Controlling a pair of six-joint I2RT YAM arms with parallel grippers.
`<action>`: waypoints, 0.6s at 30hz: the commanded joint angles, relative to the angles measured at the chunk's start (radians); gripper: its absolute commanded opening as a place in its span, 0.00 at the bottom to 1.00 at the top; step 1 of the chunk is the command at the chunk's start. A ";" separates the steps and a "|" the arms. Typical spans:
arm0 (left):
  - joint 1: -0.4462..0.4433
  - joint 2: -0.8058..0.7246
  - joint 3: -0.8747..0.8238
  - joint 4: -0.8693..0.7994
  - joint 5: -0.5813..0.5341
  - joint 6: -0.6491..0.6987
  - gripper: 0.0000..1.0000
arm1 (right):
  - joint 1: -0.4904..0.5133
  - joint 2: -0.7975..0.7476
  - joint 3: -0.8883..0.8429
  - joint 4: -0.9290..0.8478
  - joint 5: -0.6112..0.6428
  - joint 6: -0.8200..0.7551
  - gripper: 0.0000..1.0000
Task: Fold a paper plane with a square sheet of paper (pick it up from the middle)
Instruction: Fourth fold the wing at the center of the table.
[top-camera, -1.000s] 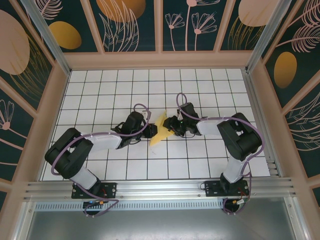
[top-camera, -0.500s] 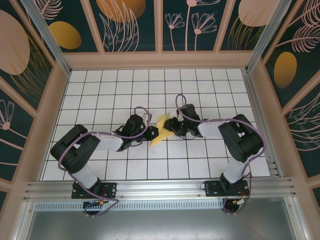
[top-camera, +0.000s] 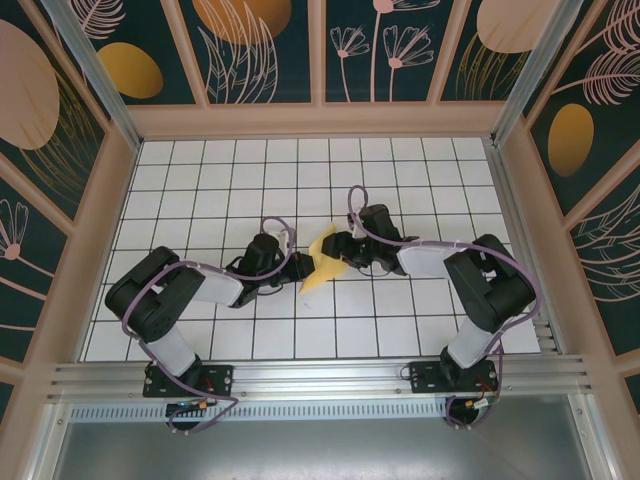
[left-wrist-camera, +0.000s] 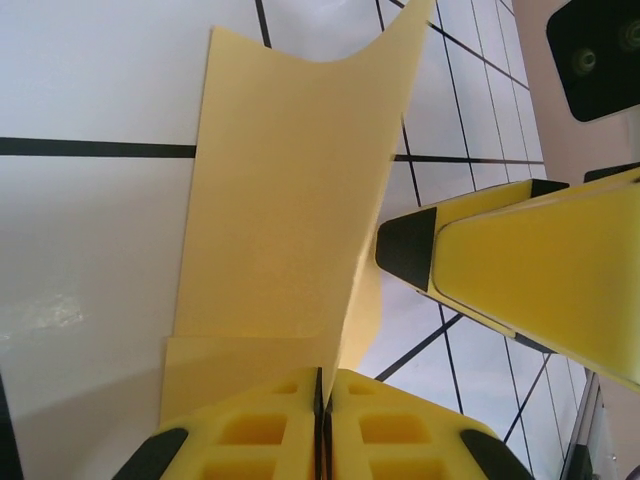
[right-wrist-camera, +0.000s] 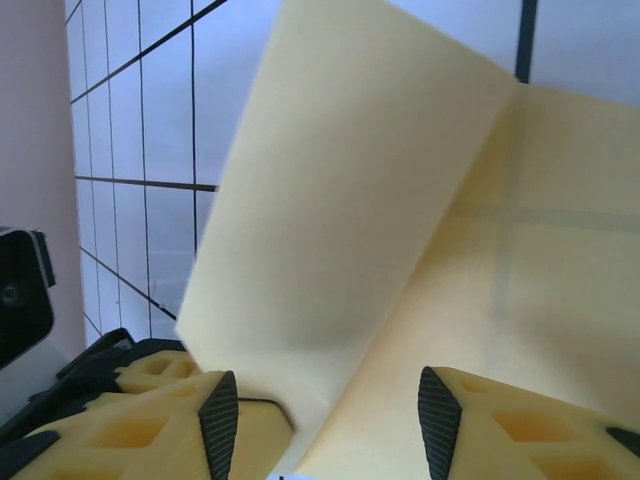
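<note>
as it lay near the middle of the white grid table (top-camera: 200, 190), the square sheet of paper (top-camera: 320, 262) appeared as a folded pale-yellow wedge, its narrow end pointing toward the near edge; one layer rested flat on the tiles, a dark grid line showing faintly through it in the right wrist view, while a second flap stood up from a crease and curved slightly at its top; the sheet sat directly between the two arms, which reached in from either side. the left gripper (left-wrist-camera: 322, 385) was clamped on the lower edge of the raised flap, its yellow fingers (left-wrist-camera: 260, 430) pressed together with the paper pinched in the seam between them; the right gripper (right-wrist-camera: 330, 400) had its jaws apart, the flap lying beyond the fingertips, not between them; one black-tipped fingertip (left-wrist-camera: 405, 245) of that gripper sat just beside the flap's far face in the left wrist view, though whether it touched the paper could not be told. in the top view both grippers met at the sheet from opposite sides, the left from the left, the right from the right; patterned walls (top-camera: 260, 50) enclosed the table.
</note>
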 joint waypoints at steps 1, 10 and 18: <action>0.007 0.032 -0.011 0.069 0.030 -0.036 0.13 | 0.012 0.029 0.037 0.003 -0.004 -0.016 0.55; 0.012 0.067 -0.007 0.091 0.057 -0.042 0.13 | 0.020 0.072 0.079 -0.036 0.005 -0.025 0.55; 0.015 0.070 -0.002 0.087 0.054 -0.038 0.14 | 0.021 0.085 0.091 -0.084 0.046 -0.031 0.55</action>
